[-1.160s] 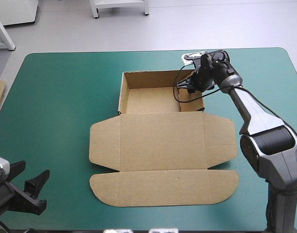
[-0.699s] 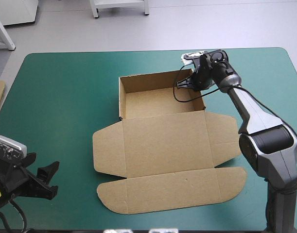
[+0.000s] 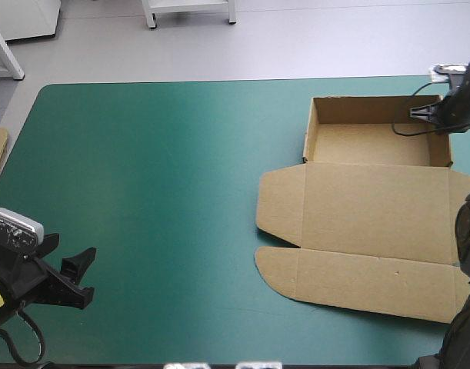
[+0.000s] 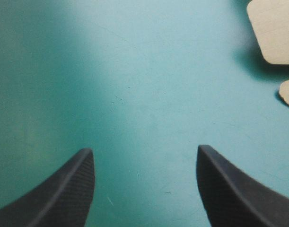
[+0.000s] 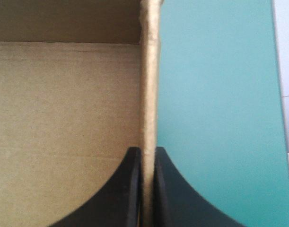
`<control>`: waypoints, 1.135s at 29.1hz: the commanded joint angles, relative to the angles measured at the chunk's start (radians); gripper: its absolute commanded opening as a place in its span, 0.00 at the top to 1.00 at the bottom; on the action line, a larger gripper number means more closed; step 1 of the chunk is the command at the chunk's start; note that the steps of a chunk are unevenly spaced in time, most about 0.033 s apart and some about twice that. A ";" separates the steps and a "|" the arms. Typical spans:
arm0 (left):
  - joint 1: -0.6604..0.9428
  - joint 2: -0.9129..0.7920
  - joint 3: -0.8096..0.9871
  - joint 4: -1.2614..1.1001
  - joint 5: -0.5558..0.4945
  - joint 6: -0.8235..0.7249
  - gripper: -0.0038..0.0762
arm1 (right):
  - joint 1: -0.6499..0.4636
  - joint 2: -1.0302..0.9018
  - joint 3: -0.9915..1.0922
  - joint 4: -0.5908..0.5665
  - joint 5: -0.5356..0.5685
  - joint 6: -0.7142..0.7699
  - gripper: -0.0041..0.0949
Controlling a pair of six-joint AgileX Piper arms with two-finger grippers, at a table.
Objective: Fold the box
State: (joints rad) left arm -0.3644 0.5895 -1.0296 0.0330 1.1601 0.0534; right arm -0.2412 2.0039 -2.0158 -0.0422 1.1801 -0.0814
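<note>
Box (image 3: 373, 215) tray far, lid flat nearward; right hand (image 5: 146, 151) clamped on its wall, left hand (image 4: 145, 149) apart.

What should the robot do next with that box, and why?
Probably open the right hand and let go: it pinches the tray wall of the box, which sits at the right edge of the table, walls up, lid flat.

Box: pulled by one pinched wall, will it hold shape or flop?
Probably holds shape: the box has upright walls, and the one in the right end effector looks straight. Likely light: thin board, empty tray. The flat lid may hinge at its crease.
</note>
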 commanded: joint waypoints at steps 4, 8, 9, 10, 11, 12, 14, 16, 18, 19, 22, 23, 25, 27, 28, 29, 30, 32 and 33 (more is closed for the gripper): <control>-0.006 0.011 -0.023 -0.003 -0.053 0.001 0.38 | -0.114 -0.068 0.004 -0.053 -0.055 -0.048 0.98; -0.006 0.011 -0.023 0.003 -0.039 0.001 0.38 | -0.139 -0.053 0.037 -0.067 -0.067 -0.048 0.98; -0.006 0.011 -0.023 0.003 -0.037 0.005 0.38 | -0.141 -0.048 0.042 -0.094 -0.073 -0.046 0.98; -0.006 0.011 -0.023 0.003 -0.036 0.007 0.38 | -0.141 -0.043 0.048 -0.123 -0.080 -0.036 0.98; -0.006 0.011 -0.023 0.003 -0.036 0.012 0.38 | -0.141 -0.038 0.051 -0.147 -0.091 -0.030 0.98; -0.006 0.011 -0.023 0.003 -0.035 0.012 0.38 | -0.141 -0.034 0.051 -0.170 -0.093 -0.027 0.98; -0.006 0.011 -0.023 0.001 -0.031 0.012 0.38 | -0.145 -0.024 0.051 -0.196 -0.102 -0.025 0.98; -0.006 0.011 -0.023 0.001 -0.029 0.012 0.38 | -0.150 -0.013 0.053 -0.197 -0.107 -0.025 0.98; -0.006 0.011 -0.023 0.001 -0.027 0.012 0.38 | -0.155 0.004 0.052 -0.198 -0.107 -0.025 0.98; -0.006 0.011 -0.023 0.001 -0.027 0.012 0.38 | -0.155 0.008 0.052 -0.207 -0.107 -0.025 0.97; -0.006 0.011 -0.023 -0.004 -0.013 0.012 0.38 | -0.159 0.024 0.052 -0.227 -0.095 -0.018 0.90; -0.006 0.011 -0.023 -0.004 -0.011 0.012 0.38 | -0.161 0.026 0.052 -0.225 -0.093 -0.013 0.85; -0.006 0.011 -0.023 -0.004 -0.001 0.012 0.38 | -0.165 0.028 0.052 -0.215 -0.096 -0.013 0.70; -0.006 0.011 -0.023 -0.004 0.001 0.012 0.38 | -0.167 0.028 0.046 -0.207 -0.097 -0.006 0.52; -0.006 0.011 -0.023 0.001 0.001 0.012 0.38 | -0.167 0.026 0.044 -0.207 -0.097 0.000 0.43; -0.006 0.011 -0.023 0.000 0.003 0.012 0.38 | -0.167 0.024 0.044 -0.202 -0.097 0.006 0.37; -0.006 0.011 -0.023 0.002 0.003 0.012 0.38 | -0.167 0.021 0.040 -0.196 -0.095 0.012 0.31; -0.006 0.011 -0.023 0.004 0.003 0.012 0.38 | -0.167 0.010 0.038 -0.174 -0.087 0.018 0.24; -0.006 0.011 -0.023 0.004 -0.001 0.012 0.38 | -0.167 -0.001 0.038 -0.169 -0.085 0.018 0.24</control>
State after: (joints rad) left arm -0.3644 0.5895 -1.0296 0.0338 1.2116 0.0678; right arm -0.3997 2.0828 -1.9463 -0.2075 1.1074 -0.0692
